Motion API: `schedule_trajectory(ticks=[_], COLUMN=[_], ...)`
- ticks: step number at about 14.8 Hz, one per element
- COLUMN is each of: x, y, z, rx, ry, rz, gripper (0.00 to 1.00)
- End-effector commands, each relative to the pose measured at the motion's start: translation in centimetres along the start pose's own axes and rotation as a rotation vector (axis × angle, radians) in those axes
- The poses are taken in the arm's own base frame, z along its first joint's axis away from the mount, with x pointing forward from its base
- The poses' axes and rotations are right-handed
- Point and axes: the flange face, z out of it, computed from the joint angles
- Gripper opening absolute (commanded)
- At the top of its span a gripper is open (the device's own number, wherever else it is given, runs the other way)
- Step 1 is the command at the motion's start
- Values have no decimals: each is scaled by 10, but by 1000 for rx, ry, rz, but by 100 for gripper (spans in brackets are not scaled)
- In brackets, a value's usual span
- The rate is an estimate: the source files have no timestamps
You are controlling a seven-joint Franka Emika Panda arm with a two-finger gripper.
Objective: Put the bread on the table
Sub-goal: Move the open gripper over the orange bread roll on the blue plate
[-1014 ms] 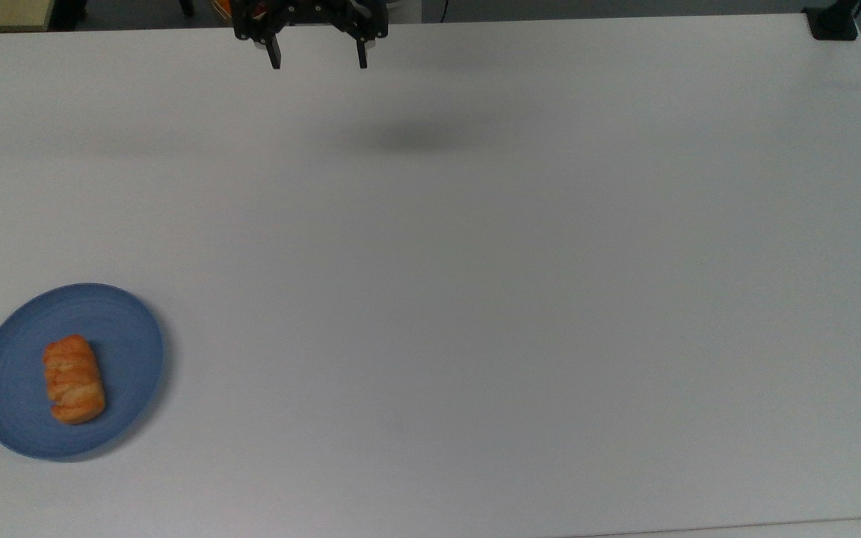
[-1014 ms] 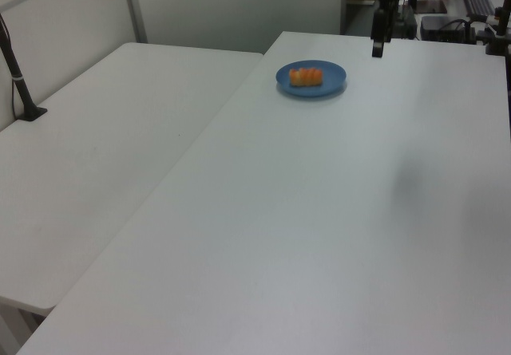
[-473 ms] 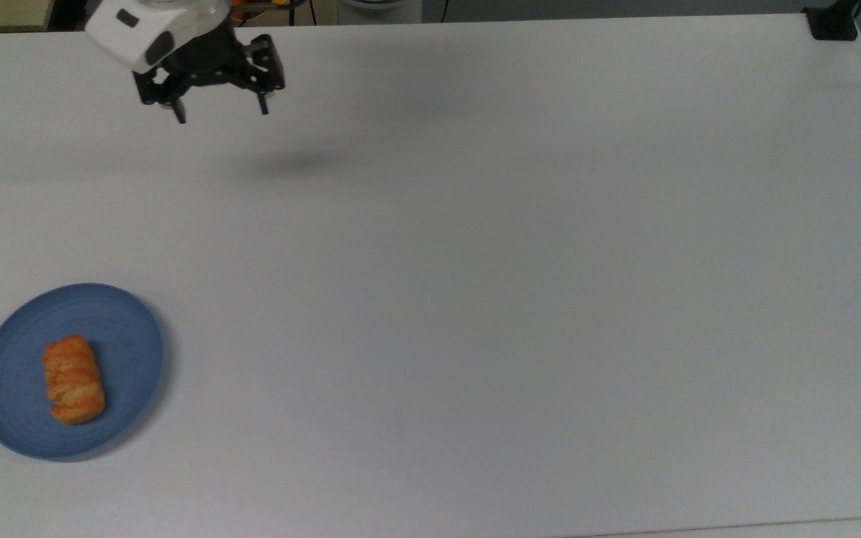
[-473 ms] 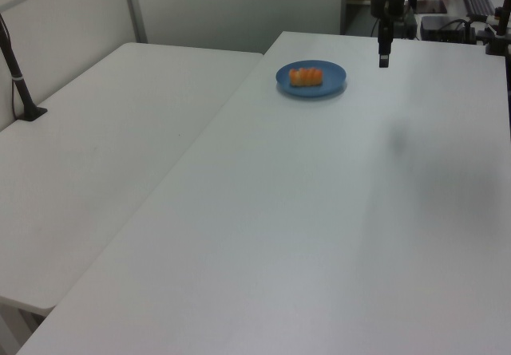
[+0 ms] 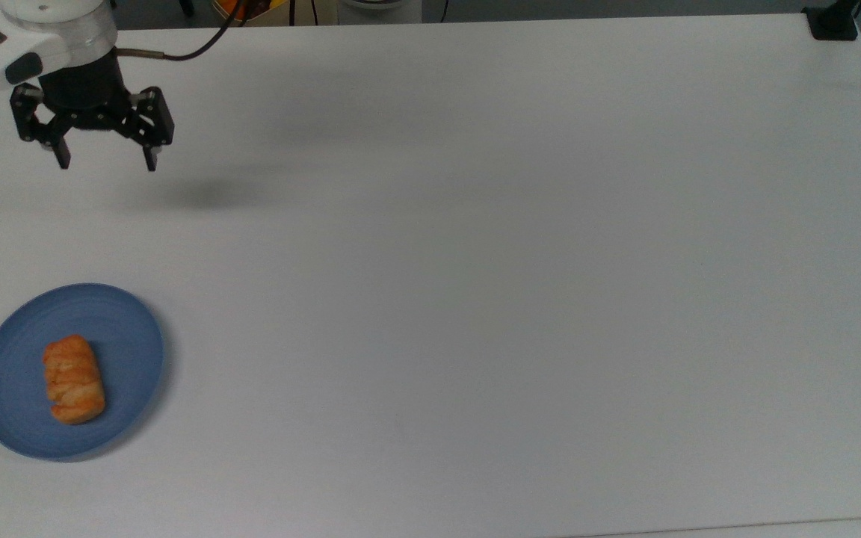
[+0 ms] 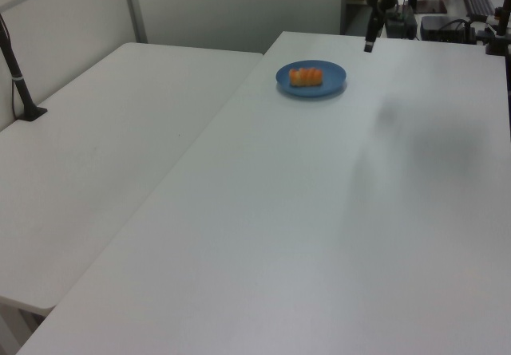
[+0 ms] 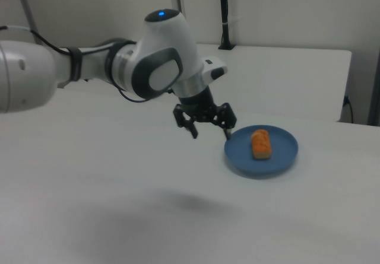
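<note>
Blue plate [image 5: 131, 351] was occupied by the bread [image 5: 73, 379]; the gripper [image 5: 106, 158] was held wide open, empty, well apart.

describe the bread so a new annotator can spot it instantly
Start from the big white table and find the round blue plate near the top view's lower left corner. The bread lies on that plate: a small oblong orange-brown roll with paler diagonal ridges, the lone warm-coloured item on the white surface.

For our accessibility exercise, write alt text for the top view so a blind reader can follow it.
A robot gripper, fingers open and empty, hangs above the white table near the top view's upper left. At the lower left, the bread lies on a blue plate, well apart from the gripper.
</note>
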Motion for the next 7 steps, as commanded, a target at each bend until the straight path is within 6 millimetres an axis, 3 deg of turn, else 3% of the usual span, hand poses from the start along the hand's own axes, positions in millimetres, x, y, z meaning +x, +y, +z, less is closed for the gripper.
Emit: schedule_trajectory(ticks=[1, 7], x=[23, 51], y=[18, 34], z=[29, 89], rx=[-59, -68], ry=[171, 314], rz=[40, 153], gripper=[100, 100])
